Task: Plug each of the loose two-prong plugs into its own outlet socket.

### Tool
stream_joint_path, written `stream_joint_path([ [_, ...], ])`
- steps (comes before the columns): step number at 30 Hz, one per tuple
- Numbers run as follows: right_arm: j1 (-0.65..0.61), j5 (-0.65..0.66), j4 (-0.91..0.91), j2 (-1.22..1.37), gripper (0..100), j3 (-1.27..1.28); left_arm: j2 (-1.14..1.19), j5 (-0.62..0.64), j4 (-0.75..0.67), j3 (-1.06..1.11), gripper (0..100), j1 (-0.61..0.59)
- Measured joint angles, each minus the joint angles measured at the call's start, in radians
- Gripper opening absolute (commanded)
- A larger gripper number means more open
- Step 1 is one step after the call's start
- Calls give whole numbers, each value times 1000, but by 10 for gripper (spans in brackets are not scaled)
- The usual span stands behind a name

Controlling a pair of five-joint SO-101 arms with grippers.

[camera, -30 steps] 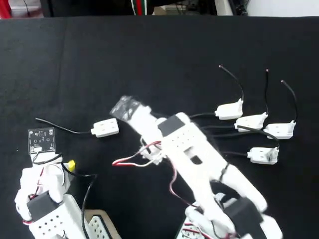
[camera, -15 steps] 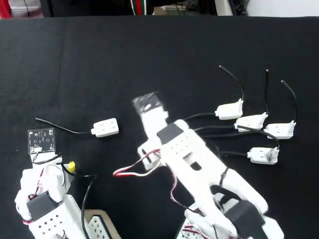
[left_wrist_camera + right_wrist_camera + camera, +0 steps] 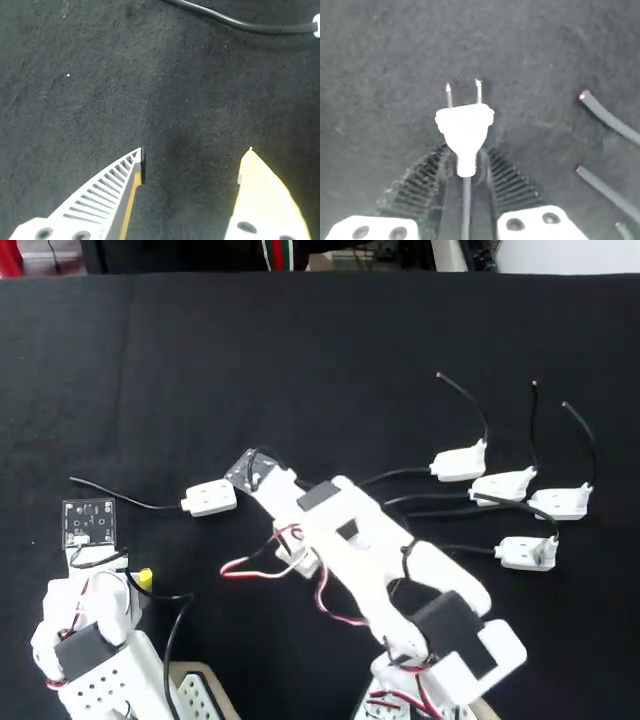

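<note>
Plug (image 3: pixel 465 127): white, stubby, two thin prongs.

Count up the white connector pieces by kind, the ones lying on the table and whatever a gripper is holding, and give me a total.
White connector blocks lying free: 5
Two-prong plug held in the right gripper: 1
Total: 6

We count five white outlet sockets (image 3: pixel 210 498) (image 3: pixel 460 462) (image 3: pixel 505 483) (image 3: pixel 560 502) (image 3: pixel 525 552). We see one unplugged two-prong plug (image 3: pixel 465 125) and two arms (image 3: pixel 90 640) (image 3: pixel 380 560).
</note>
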Motion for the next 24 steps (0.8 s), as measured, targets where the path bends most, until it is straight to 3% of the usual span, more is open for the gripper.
stream_joint_path([
  [8, 26, 351, 104, 6, 11, -48, 0, 0, 0, 0, 305, 0],
  [14, 94, 695, 259, -21, 11, -267, 0, 0, 0, 0, 305, 0],
  [19, 123, 928, 308, 118, 11, -460, 0, 0, 0, 0, 305, 0],
  [24, 121, 982, 313, 290, 15, -549, 0, 0, 0, 6, 305, 0],
])
